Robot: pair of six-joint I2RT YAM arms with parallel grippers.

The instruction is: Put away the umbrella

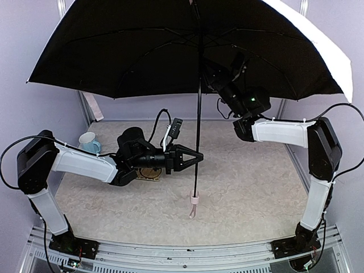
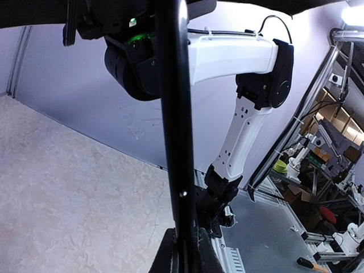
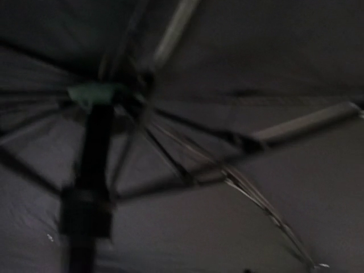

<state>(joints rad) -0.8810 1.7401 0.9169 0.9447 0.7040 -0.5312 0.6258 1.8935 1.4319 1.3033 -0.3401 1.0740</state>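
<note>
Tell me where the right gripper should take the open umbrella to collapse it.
On the umbrella, probably the hub where ribs meet the upright shaft, from the right: the left gripper clamps the shaft lower, from the left.

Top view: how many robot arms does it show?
2. The left arm comes in from the left, the left gripper shut on the umbrella shaft; the right arm rises at the right, under the canopy. None seems hidden.

Left hand (image 1: 195, 157) extends rightward, pinched closed; right hand (image 1: 211, 74) is raised high.
</note>
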